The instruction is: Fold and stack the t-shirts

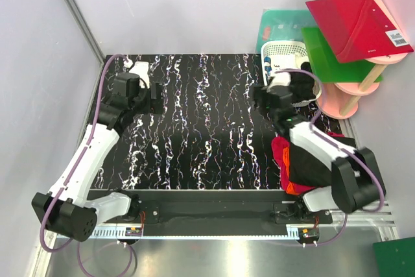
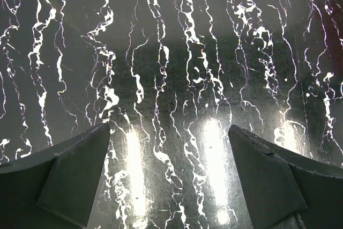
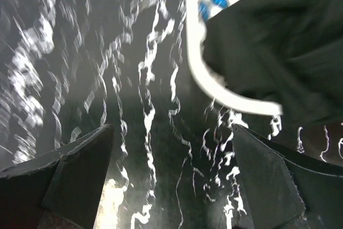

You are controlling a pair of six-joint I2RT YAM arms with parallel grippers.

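Glossy black table (image 1: pixel 207 134), veined white like marble. At 10 o'clock the left gripper (image 2: pixel 169 128) hangs spread wide, holding nothing. Open surface spans the middle. At 2 o'clock the right gripper (image 3: pixel 172 127) gapes empty beside the white lattice basket (image 1: pixel 285 48), which holds dark cloth. The soft t-shirts (image 1: pixel 305 172), red, orange and black, are heaped at 4 o'clock by the near edge.

The left arm (image 1: pixel 84 154) is being held stretched forward and the right arm is moving, with the left gripper (image 2: pixel 169 132) and right gripper (image 3: pixel 171 132) being held wide apart, empty

t-shirts (image 1: pixel 305 169) heaped at table (image 1: pixel 194 115) near-right edge, basket (image 1: pixel 279 46) at far-right corner, boards (image 1: pixel 356 21) on stand (image 1: pixel 353 93) right of basket
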